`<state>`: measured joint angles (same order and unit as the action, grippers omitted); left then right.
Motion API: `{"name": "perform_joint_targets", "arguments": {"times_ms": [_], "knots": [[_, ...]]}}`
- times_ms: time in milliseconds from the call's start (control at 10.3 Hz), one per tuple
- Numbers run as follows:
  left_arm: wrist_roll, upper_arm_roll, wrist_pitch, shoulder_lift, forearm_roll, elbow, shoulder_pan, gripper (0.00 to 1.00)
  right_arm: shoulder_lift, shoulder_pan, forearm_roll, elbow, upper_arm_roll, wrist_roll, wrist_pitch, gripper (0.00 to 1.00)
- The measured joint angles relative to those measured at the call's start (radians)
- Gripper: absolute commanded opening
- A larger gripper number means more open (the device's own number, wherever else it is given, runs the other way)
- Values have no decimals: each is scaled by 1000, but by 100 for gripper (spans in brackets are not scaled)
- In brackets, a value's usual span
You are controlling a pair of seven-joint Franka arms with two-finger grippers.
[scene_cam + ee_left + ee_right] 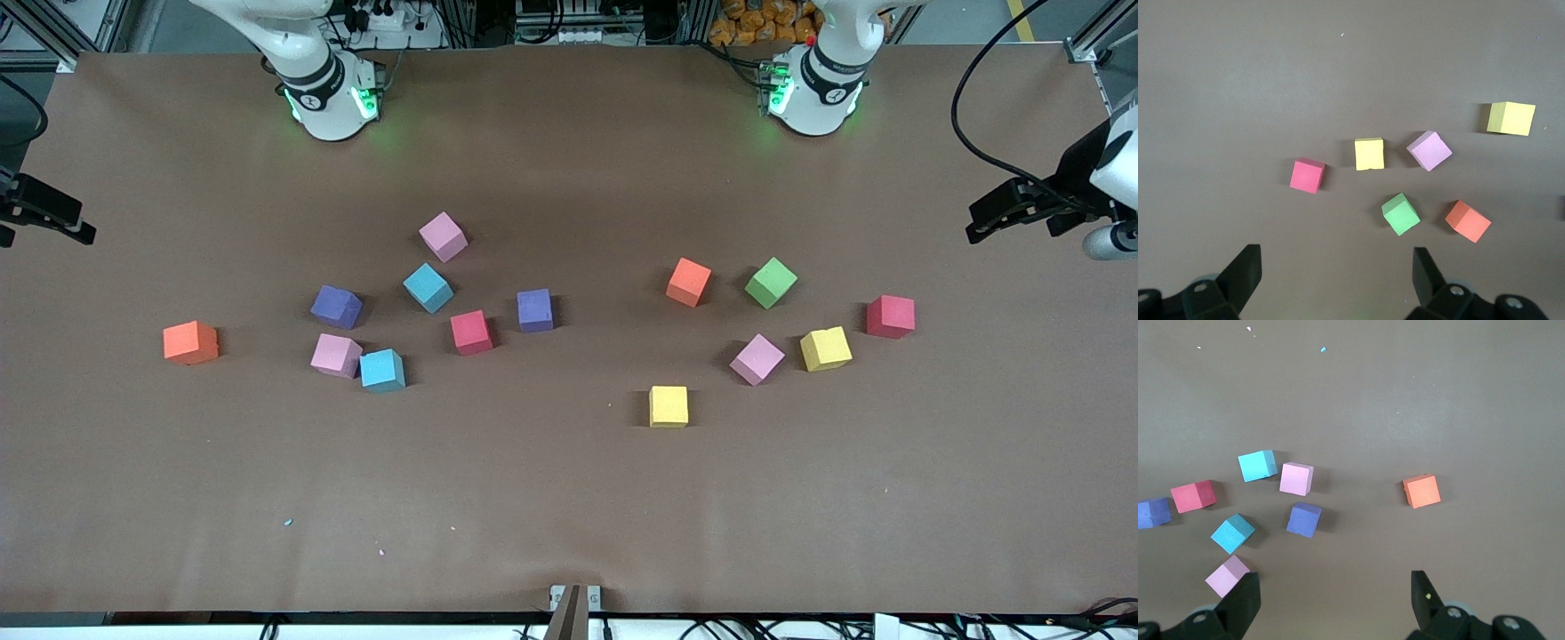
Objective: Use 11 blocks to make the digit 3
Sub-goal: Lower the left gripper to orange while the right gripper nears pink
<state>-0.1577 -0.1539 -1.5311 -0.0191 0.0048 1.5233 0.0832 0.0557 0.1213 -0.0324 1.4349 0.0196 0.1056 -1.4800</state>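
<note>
Fourteen blocks, matte foam, sharp-edged cubes of equal size, all loose on the brown table (569, 498) – KL

Agreed. The digit 3 is not yet built. Group at right arm's end: two purple, two cyan, two blue, one red, plus an orange block (190, 342) apart at the table's end – MR

Left arm's end? – KL

Orange, green block (770, 283), red, pink, two yellow; one yellow block (669, 406) sits nearest the front camera – MR

Grippers? – KL

Left gripper (1335, 267) hangs over its group, fingers spread, holding nothing. Right gripper (1335, 587) likewise over its own, spread and empty. A cyan block (1257, 465) lies just beside a purple block (1296, 479) – MR
</note>
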Motion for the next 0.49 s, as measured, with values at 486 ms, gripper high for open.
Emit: {"name": "perform_joint_targets", "arguments": {"times_ms": [486], "knots": [[0, 0, 7, 0, -2, 0, 0, 100, 0, 0, 0, 0, 0, 0, 0, 100]]}}
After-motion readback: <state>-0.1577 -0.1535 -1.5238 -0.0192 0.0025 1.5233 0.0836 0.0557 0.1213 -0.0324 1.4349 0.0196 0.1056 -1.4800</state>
